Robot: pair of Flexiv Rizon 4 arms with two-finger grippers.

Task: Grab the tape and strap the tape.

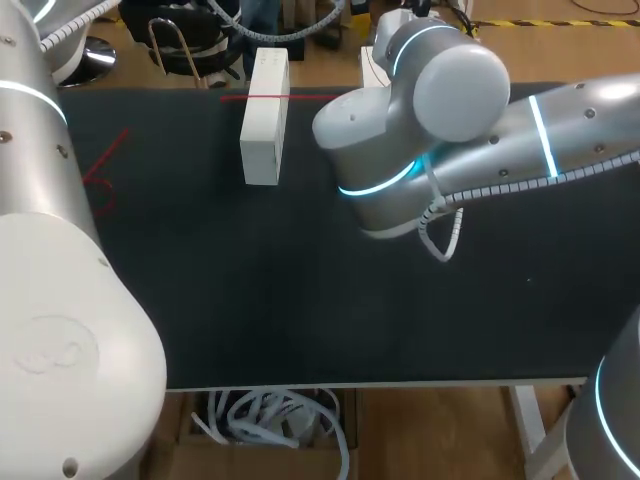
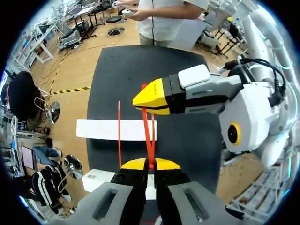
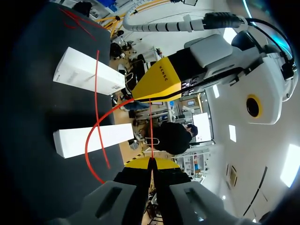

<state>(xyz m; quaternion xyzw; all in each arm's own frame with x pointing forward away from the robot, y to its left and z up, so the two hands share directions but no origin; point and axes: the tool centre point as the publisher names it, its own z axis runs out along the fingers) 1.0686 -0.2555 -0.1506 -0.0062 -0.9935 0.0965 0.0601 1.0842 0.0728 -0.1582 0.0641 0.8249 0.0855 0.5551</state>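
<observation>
The tape is a thin red strap (image 2: 149, 133). My left gripper (image 2: 149, 164) is shut on it, and two strands run from its yellow tips up to my right gripper (image 2: 152, 97), which hangs close ahead. In the right wrist view my right gripper (image 3: 151, 162) is shut on a taut red strap (image 3: 151, 133) that leads to the left gripper (image 3: 159, 84). A slack loop of it (image 3: 89, 140) curves down over the table. Another strand (image 2: 118, 136) lies across a white box (image 2: 117, 130). In the head view my right arm (image 1: 420, 130) hides both grippers.
The black table (image 1: 300, 300) carries a white box (image 1: 263, 120) at the back, with a red strand (image 1: 300, 97) across it. A second white box (image 3: 86, 70) shows in the right wrist view. Red marks (image 1: 105, 170) lie at the table's left.
</observation>
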